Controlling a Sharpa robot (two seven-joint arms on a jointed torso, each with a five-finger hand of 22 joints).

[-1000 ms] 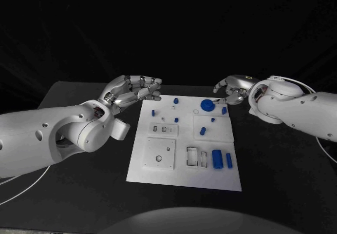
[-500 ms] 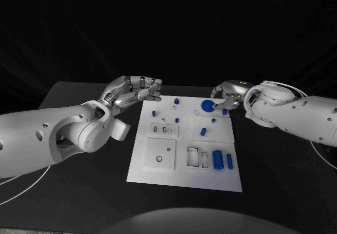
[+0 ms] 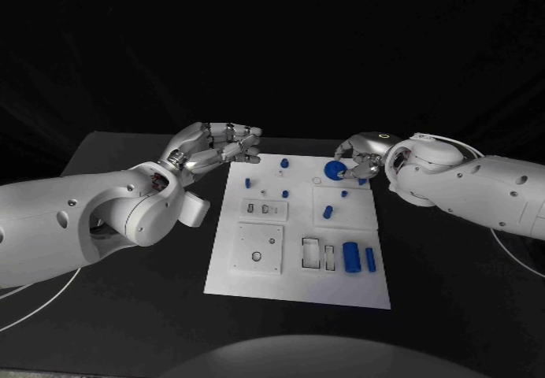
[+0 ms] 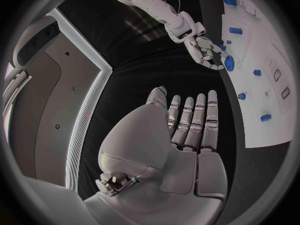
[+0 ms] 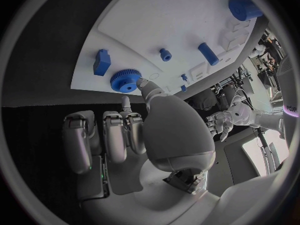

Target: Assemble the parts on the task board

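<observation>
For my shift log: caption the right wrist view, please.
Right robot hand reaching a fingertip to the blue gear at the task board edge.

The scene is dimly lit, and the background at the top of the head view is lost in black. The white board (image 3: 298, 268) is shown brightest, without glare. Soft shadow is cast on the table (image 3: 125, 157) at lower left. In both wrist views straight edges are bent, and the circle's rim is blurred and darkened.
</observation>
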